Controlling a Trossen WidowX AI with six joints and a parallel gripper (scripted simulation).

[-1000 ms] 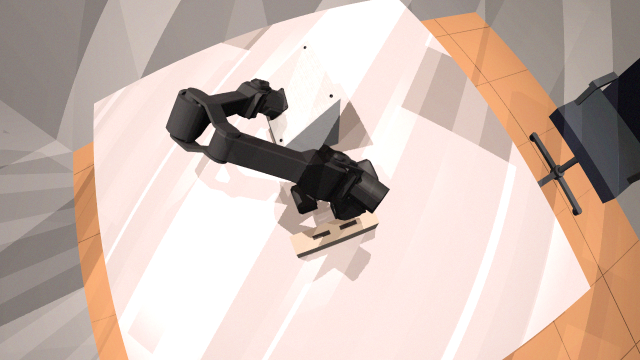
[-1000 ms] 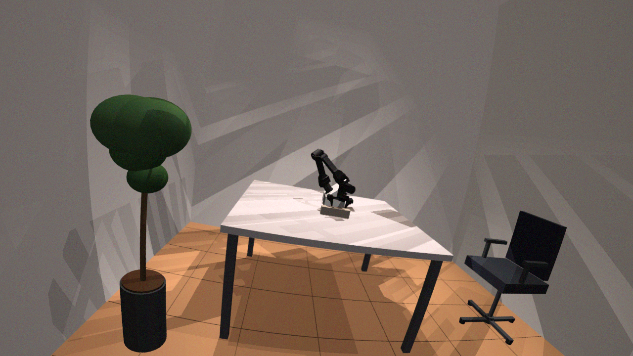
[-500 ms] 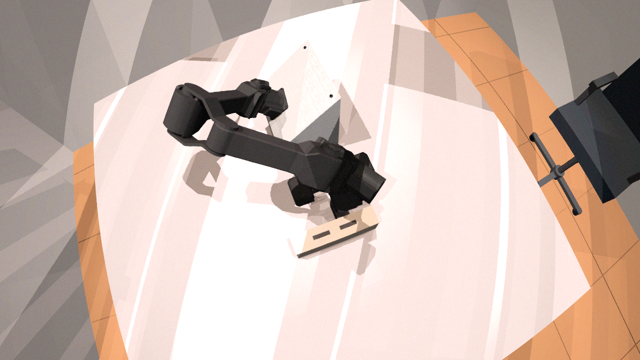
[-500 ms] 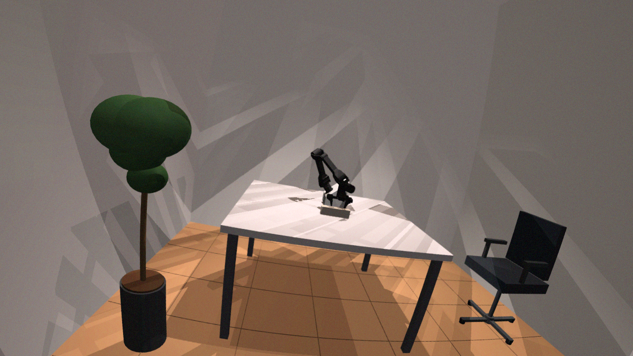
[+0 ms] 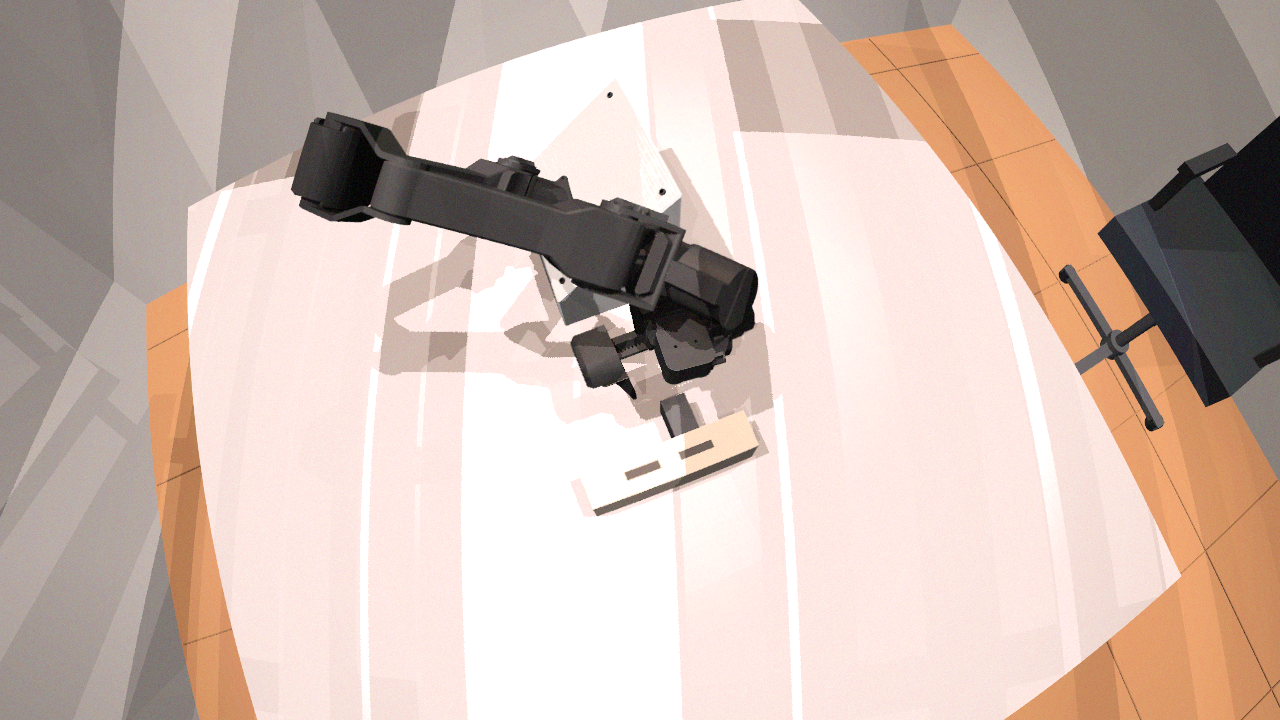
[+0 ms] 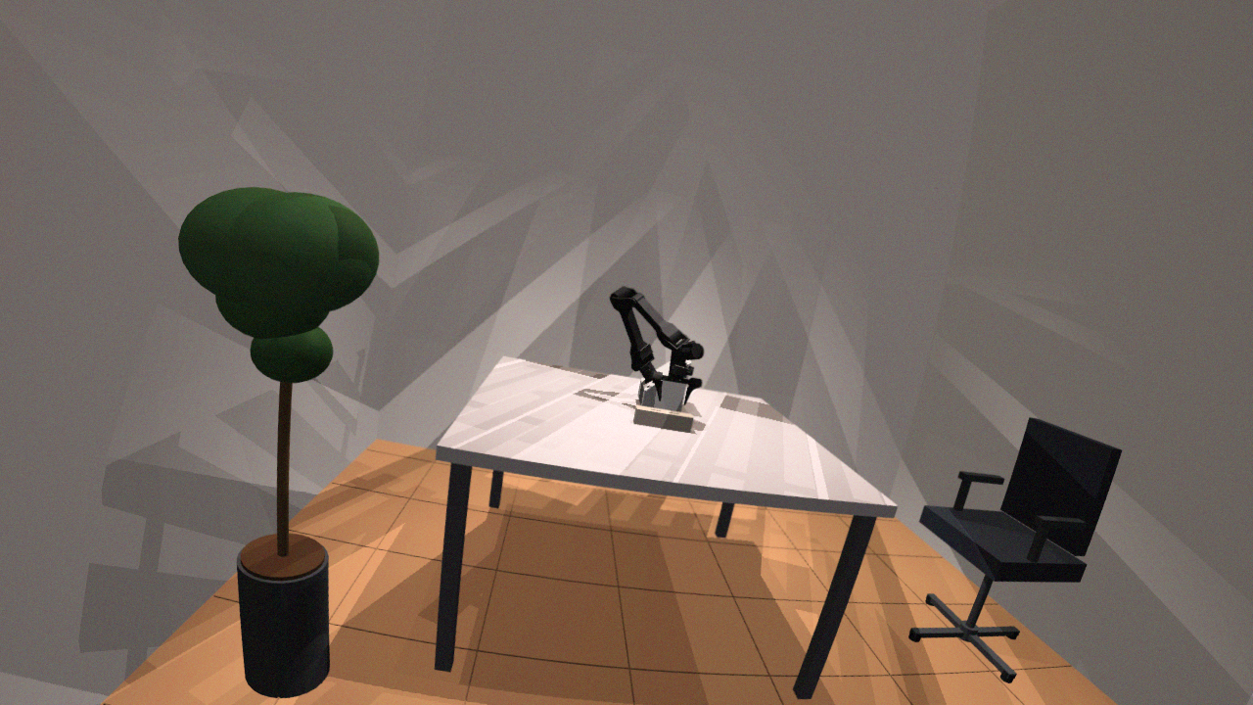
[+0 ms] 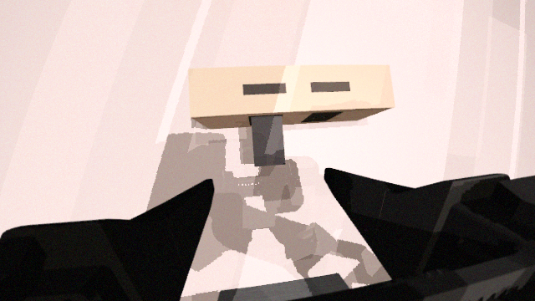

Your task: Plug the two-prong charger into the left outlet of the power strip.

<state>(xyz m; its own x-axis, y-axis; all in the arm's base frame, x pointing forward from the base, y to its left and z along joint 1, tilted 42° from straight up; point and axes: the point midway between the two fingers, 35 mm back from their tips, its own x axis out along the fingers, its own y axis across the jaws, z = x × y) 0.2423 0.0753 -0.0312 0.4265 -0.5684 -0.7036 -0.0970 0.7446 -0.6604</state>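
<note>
Black parallel-jaw gripper [image 7: 267,184] spread wide, nothing between the fingers, hanging low in the wrist frame. Two dark pointed fingertips flanking bare white table top [image 7: 84,125]. Dark grey rectangular charger block [image 7: 267,140] seen just above centre, lying on the table, far end touching the near side face of the beige rectangular power strip [image 7: 290,94]. Two dark slots visible on the strip's top face, left and right of centre. In the top view, charger [image 5: 680,416] near centre, wedged against the strip's [image 5: 671,465] upper edge, apart from the gripper [image 5: 653,376] above it. Black jointed arm [image 5: 501,214] stretched from upper left toward centre. Whether the prongs sat in an outlet: cannot tell.
</note>
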